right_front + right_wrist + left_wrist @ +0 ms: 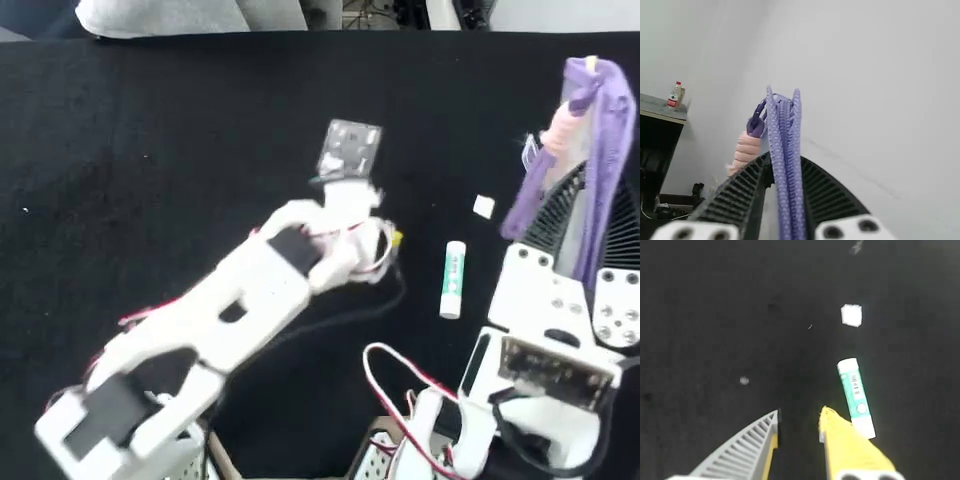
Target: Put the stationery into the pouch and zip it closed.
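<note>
A purple pouch (592, 120) is held up off the black table at the far right, with my right gripper (568, 215) shut on its fabric. In the right wrist view the pouch (785, 145) stands between the black ribbed fingers (735, 192), and a pink charm (744, 152) hangs by its zipper pull. A green-and-white glue stick (453, 280) lies flat on the table, and a small white eraser (483, 207) sits beyond it. My left gripper (388, 245) is open over the table just left of the glue stick (855, 396), whose side lies next to the yellow finger (842, 440). The eraser (851, 315) lies farther off.
The black table (150, 150) stretches wide to the left and back. The left arm's white body (220, 320) crosses the front middle. Red and white cables (400, 385) loop near the right arm's base at the front edge.
</note>
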Action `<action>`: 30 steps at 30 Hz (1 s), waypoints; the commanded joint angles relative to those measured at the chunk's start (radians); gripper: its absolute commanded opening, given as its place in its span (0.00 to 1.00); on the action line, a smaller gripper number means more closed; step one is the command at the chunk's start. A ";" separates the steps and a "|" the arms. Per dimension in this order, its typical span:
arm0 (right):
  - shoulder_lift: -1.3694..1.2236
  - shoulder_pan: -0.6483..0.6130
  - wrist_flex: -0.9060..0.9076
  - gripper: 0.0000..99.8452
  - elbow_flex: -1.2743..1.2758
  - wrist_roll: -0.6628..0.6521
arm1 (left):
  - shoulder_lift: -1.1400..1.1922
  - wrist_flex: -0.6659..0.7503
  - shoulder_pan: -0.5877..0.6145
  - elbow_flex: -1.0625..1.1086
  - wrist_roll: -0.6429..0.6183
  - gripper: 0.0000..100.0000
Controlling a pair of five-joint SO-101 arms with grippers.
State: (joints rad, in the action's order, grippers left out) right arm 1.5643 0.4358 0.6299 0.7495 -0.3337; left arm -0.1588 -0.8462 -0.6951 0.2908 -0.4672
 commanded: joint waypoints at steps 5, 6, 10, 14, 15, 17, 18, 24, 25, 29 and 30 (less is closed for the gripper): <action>-0.030 0.048 0.052 0.01 -0.111 0.006 | 0.351 -0.321 -0.027 -0.619 -0.060 0.15; -0.030 0.051 0.060 0.01 -0.119 0.006 | 0.404 -0.354 -0.033 -0.690 -0.064 0.15; -0.035 0.083 0.092 0.01 -0.162 0.006 | 0.615 -0.486 -0.064 -0.951 -0.117 0.15; -0.035 0.107 0.107 0.01 -0.174 0.006 | 0.810 -0.612 -0.091 -1.202 -0.129 0.15; -0.035 0.114 0.112 0.01 -0.174 0.006 | 0.853 -0.646 -0.091 -1.267 -0.130 0.15; -0.035 0.118 0.124 0.01 -0.173 0.006 | 0.934 -0.703 -0.093 -1.388 -0.167 0.15; -0.035 0.118 0.129 0.01 -0.171 0.006 | 0.971 -0.730 -0.090 -1.446 -0.209 0.15; -0.031 0.117 0.152 0.01 -0.173 0.032 | 1.155 -0.806 -0.108 -1.774 -0.301 0.19; -0.030 0.117 0.161 0.01 -0.176 0.040 | 1.181 -0.810 -0.117 -1.822 -0.301 0.19; -0.025 0.118 0.170 0.01 -0.186 0.041 | 1.272 -0.787 -0.147 -1.957 -0.330 0.19; -0.027 0.118 0.170 0.01 -0.194 0.041 | 1.292 -0.769 -0.147 -1.960 -0.350 0.19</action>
State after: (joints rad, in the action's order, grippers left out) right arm 1.5459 0.5432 0.8002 0.6283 -0.3000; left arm 1.1162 -1.6456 -0.8239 -1.5673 -0.7741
